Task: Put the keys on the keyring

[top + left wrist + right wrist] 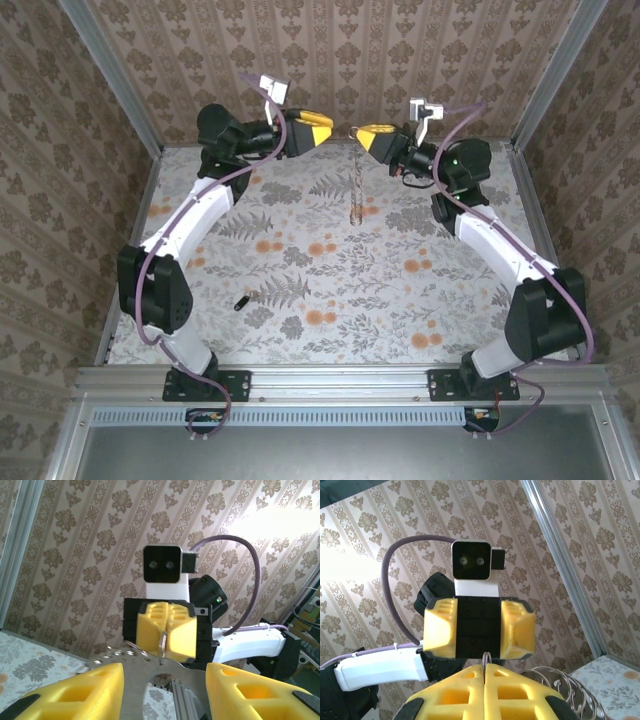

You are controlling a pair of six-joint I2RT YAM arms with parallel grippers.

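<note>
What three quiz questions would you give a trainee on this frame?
1. True or false: the left gripper is open.
2. What holds the keyring? A: the left gripper. B: the right gripper. C: nothing, it lies flat on the table.
3. Fill in: the small dark key lies on the ____, near the left arm.

Key: 1 true; 2 B; 3 table.

links (190, 225) white | joints (155, 290) black | cables (420, 539) purple | gripper fingers (75, 690) yellow | wrist cameras (472, 562) black-faced white
</note>
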